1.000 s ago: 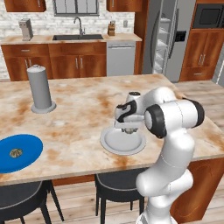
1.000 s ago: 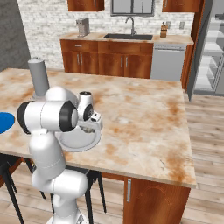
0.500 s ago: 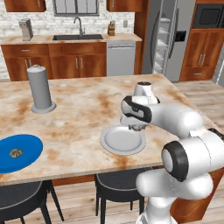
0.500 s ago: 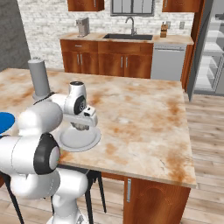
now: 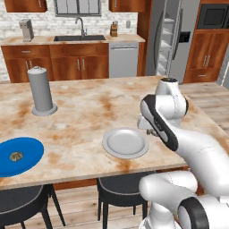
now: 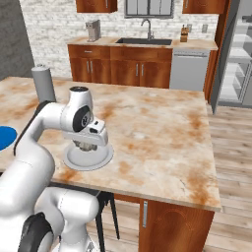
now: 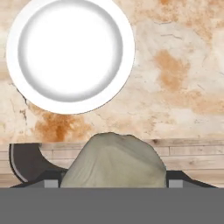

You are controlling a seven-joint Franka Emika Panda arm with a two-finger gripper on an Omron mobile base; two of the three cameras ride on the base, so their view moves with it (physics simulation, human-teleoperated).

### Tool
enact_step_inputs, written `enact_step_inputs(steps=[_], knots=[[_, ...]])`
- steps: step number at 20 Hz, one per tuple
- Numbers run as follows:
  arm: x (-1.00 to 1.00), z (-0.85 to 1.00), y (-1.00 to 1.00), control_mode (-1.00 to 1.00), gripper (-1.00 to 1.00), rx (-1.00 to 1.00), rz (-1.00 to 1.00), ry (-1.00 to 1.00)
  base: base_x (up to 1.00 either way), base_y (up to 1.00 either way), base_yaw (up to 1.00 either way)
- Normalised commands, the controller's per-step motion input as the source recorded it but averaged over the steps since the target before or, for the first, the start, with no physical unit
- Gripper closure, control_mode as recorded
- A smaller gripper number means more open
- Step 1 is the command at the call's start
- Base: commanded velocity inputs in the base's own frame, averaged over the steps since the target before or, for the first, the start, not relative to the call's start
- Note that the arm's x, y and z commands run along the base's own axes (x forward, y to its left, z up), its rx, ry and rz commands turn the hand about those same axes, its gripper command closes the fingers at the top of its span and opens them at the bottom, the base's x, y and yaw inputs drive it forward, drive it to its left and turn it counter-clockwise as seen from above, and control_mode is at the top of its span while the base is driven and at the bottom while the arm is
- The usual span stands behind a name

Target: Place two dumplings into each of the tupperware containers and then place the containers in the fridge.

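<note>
The dumpling point(image 7: 114, 160) sits between the gripper point(image 7: 114, 181) jaws in the hand view, a lumpy olive-tan ball that hides both fingertips; only their dark edges peek out on either side. The jaws stand wide and are closed on it. In the left base view the gripper point(image 5: 150, 127) is tucked under the white wrist, so its fingers are hard to make out, and in the right base view the hand point(image 6: 88, 142) covers the far part of the light-grey plate point(image 6: 88, 157).

Taking that light-grey plate point(image 5: 125, 142) as the landmark, it lies bare near the front edge of the marble counter point(image 5: 98, 107), and the gripper hovers just beside its right rim. In the hand view the plate point(image 7: 70, 54) is a little apart from the held dumpling.

Well to the left of the plate lies a blue plate point(image 5: 18, 155), cut off by the frame edge, carrying a second small dumpling point(image 5: 16, 155). Behind and left of the plate stands a grey cylinder point(image 5: 41, 91). Far beyond the plate, the fridge point(image 5: 172, 38) stands with a door open.
</note>
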Motion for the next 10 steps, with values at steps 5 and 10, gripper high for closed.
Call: enact_step_inputs(steps=[5,10], knots=[[-0.57,0.55,-0.09,-1.00,1.00,0.00,0.00,0.00,0.00,0.00,0.00],[-0.32,0.40,0.00,-1.00,1.00,0.00,-0.01,-0.03,0.00,0.00,0.00]])
